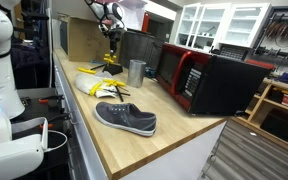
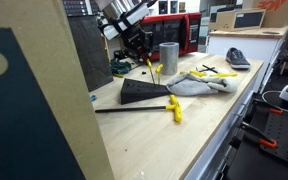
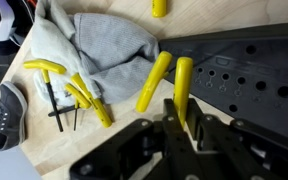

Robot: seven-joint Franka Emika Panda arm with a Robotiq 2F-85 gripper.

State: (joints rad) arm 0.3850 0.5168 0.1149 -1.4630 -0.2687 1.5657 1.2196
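Your claw point(image 3: 184, 118) was shut narrow on 1 yellow-handled tool point(image 3: 182, 80), gripped by its handle so it hung over the black perforated plate point(image 3: 249, 65). One other yellow tool stood in the plate; the rest lay by the grey cloth point(image 3: 104, 45) on the bench point(image 3: 224, 15), likely kept within reach.

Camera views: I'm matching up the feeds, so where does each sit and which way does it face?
Exterior view: at one end of the counter, shoe nearest, looking along it toward the far arm.
Exterior view: at the opposite end, beside the arm, facing the distant shoe.
Wrist view: looks down past the gripper, shut on a yellow handle, onto the cloth.
Shared: shoe, cloth and yellow handles show in all three.
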